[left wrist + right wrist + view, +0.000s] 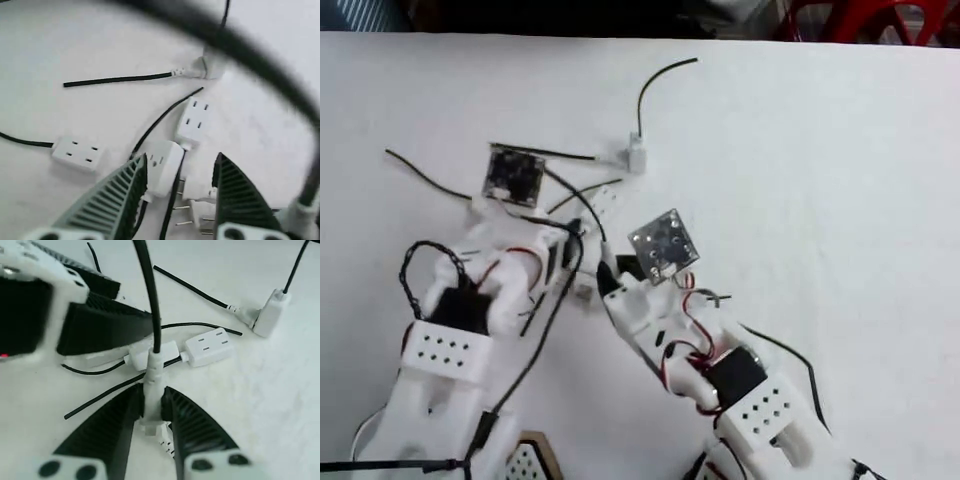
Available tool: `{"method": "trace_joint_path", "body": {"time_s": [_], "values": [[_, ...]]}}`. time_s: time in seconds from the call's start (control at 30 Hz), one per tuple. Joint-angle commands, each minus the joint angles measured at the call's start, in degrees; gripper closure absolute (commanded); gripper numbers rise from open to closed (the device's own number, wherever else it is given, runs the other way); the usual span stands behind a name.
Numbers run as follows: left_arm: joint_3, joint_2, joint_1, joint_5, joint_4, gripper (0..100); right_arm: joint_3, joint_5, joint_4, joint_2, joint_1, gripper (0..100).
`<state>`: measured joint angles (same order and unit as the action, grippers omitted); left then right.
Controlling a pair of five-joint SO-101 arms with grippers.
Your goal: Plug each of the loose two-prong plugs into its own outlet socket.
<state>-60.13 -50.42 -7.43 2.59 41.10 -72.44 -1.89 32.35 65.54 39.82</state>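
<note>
Right hand (151, 390) clamped narrow on a white two-prong plug (151, 412), cord upright. Left hand (181, 159) spread wide above a loose plug (197, 212) beside an outlet socket (161, 167). Third plug (635, 155) at 12 o'clock on the surface (840, 150).

bright, even light from above washes the white matte surface (820, 150) nearly blank in the high view. shadows are faint and soft: a pale grey one hugs the white plastic outlet block (207, 346) just beyond the right jaws. the white two-prong plug (151, 390) between those jaws stands bright against their black ribbed faces. a square silvery plate (664, 247) beside them gives a dull sheen.
</note>
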Motion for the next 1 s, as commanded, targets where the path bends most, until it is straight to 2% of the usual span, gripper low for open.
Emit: {"method": "trace_joint_path", "body": {"time_s": [0.0,0.33,0.43,0.67,0.83,0.97], "values": [[3.1,-2.3,-6.3,-0.7,1.1,77,0.3,-0.3,-1.4,1.1,0.2,98.1],[1.2,-17.5,-13.1,-0.4,9.2,77,0.2,-0.3,-1.0,1.1,0.0,98.1],[-0.8,-20.1,-12.6,-0.4,9.3,77,0.2,-0.3,-1.0,1.1,-0.1,98.1],[-2.8,-20.4,-1.5,-0.4,9.2,77,0.5,-0.2,-1.6,1.1,-5.0,98.1],[-6.6,-20.4,6.5,-0.4,9.1,77,0.6,0.1,-8.6,1.0,-8.2,98.1],[-10.3,-20.5,9.5,-0.4,6.9,77,1.6,5.9,-12.4,-1.5,-8.5,98.1]]}}
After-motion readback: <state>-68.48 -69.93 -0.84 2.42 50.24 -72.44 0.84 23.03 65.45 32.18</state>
